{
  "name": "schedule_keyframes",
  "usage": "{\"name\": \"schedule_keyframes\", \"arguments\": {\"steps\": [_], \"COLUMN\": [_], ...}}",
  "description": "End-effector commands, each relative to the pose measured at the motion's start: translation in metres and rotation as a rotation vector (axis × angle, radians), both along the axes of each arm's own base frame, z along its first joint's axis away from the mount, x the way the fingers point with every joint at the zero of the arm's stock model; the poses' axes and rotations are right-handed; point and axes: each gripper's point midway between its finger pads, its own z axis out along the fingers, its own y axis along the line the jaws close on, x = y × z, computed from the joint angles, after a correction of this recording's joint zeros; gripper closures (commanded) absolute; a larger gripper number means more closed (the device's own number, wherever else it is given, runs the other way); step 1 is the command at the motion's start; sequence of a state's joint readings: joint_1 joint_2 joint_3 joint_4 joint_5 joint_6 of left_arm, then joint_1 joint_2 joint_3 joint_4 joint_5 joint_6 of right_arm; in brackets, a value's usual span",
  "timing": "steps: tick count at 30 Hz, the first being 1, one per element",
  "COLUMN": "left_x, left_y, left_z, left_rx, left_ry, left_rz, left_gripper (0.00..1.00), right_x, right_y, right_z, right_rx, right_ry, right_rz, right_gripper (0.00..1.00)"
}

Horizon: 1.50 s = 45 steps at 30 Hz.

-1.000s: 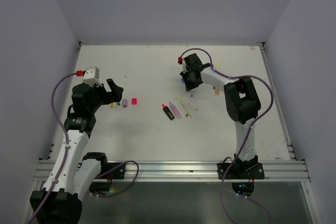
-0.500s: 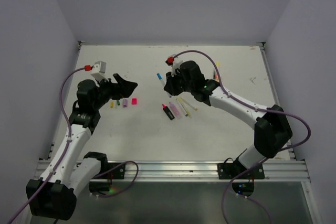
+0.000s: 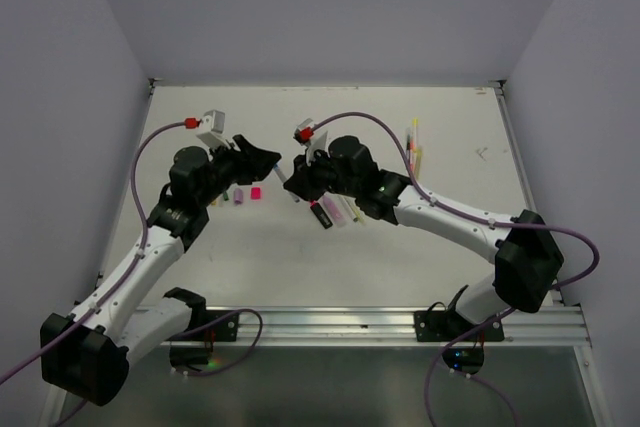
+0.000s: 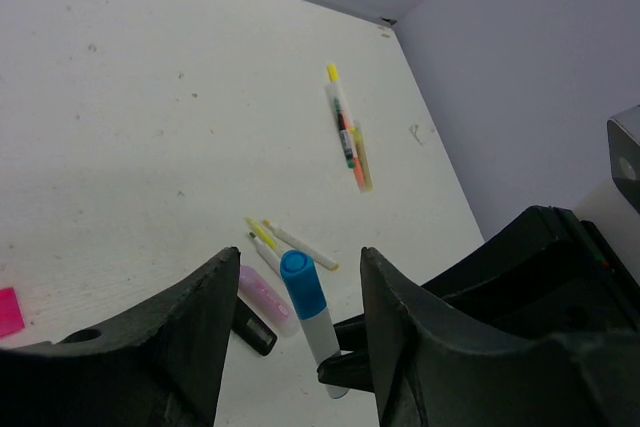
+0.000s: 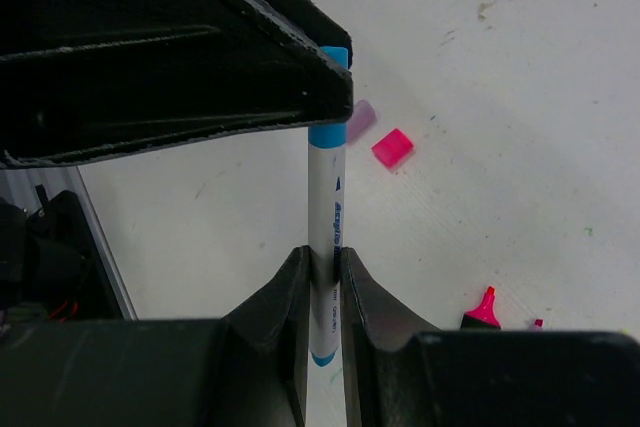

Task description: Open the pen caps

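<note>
My right gripper (image 5: 324,269) is shut on the lower barrel of a white pen (image 5: 326,209) and holds it slanted above the table. The pen's blue cap (image 4: 300,284) stands between the open jaws of my left gripper (image 4: 297,265), not clamped. In the right wrist view a left finger (image 5: 200,57) partly hides the cap (image 5: 330,133). In the top view the two grippers meet at mid table, left gripper (image 3: 270,160), right gripper (image 3: 297,180). Loose pink (image 3: 256,193) and lilac (image 3: 239,196) caps lie below the left gripper.
A black-and-pink pen (image 3: 321,213), a fat lilac pen (image 3: 335,211) and thin pens (image 3: 353,201) lie under the right arm. More pens (image 3: 415,147) lie at the back right. Small green and yellow caps (image 3: 220,197) lie left of the lilac cap.
The right arm has swung from the back of the table to the left and forward with the pen. The left gripper has moved right and now straddles the blue cap.
</note>
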<state>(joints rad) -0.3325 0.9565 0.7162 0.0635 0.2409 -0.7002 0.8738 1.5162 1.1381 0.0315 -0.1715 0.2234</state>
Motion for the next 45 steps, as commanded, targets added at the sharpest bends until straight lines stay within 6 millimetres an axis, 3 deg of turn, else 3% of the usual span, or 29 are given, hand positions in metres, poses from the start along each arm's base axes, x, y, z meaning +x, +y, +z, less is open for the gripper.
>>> {"name": "schedule_keyframes", "arguments": {"steps": [1, 10, 15, 16, 19, 22, 28, 30, 33, 34, 38, 42, 45], "left_x": [0.008, 0.010, 0.008, 0.008, 0.005, 0.002, -0.003, -0.004, -0.003, -0.003, 0.002, 0.012, 0.020], "left_y": [-0.003, -0.011, -0.011, -0.010, -0.008, -0.007, -0.007, -0.007, -0.005, -0.005, 0.004, 0.020, 0.032], "left_z": [0.030, 0.021, 0.022, 0.021, 0.024, 0.027, 0.029, 0.032, 0.030, 0.029, 0.033, 0.043, 0.059], "left_rx": [-0.040, -0.023, -0.021, -0.020, -0.025, -0.030, -0.041, -0.044, -0.040, -0.037, -0.037, -0.048, -0.069], "left_ry": [-0.065, -0.041, -0.040, -0.039, -0.053, -0.065, -0.085, -0.096, -0.100, -0.100, -0.124, -0.153, -0.196], "left_rz": [0.041, 0.047, 0.056, 0.057, 0.065, 0.060, 0.051, 0.049, 0.058, 0.062, 0.116, 0.223, 0.302], "left_gripper": [0.46, 0.64, 0.95, 1.00, 1.00, 1.00, 1.00, 1.00, 1.00, 1.00, 1.00, 1.00, 1.00], "right_x": [0.003, 0.002, -0.001, -0.003, -0.008, -0.008, -0.002, 0.000, 0.001, -0.001, -0.005, -0.014, -0.021], "right_y": [0.008, 0.013, 0.016, 0.018, 0.022, 0.025, 0.036, 0.040, 0.043, 0.044, 0.039, 0.028, 0.015], "right_z": [0.021, 0.020, 0.019, 0.021, 0.024, 0.023, 0.024, 0.026, 0.025, 0.025, 0.015, 0.000, -0.022], "right_rx": [0.057, 0.042, 0.051, 0.066, 0.101, 0.107, 0.108, 0.115, 0.116, 0.116, 0.094, 0.062, 0.008], "right_ry": [-0.050, -0.064, -0.058, -0.059, -0.055, -0.047, -0.043, -0.044, -0.039, -0.036, -0.018, 0.006, 0.033], "right_rz": [-0.010, -0.014, -0.003, 0.012, 0.039, 0.047, 0.059, 0.060, 0.069, 0.075, 0.076, 0.074, 0.070], "right_gripper": [1.00, 1.00, 0.99, 0.89, 0.68, 0.59, 0.57, 0.57, 0.66, 0.77, 1.00, 1.00, 1.00]}}
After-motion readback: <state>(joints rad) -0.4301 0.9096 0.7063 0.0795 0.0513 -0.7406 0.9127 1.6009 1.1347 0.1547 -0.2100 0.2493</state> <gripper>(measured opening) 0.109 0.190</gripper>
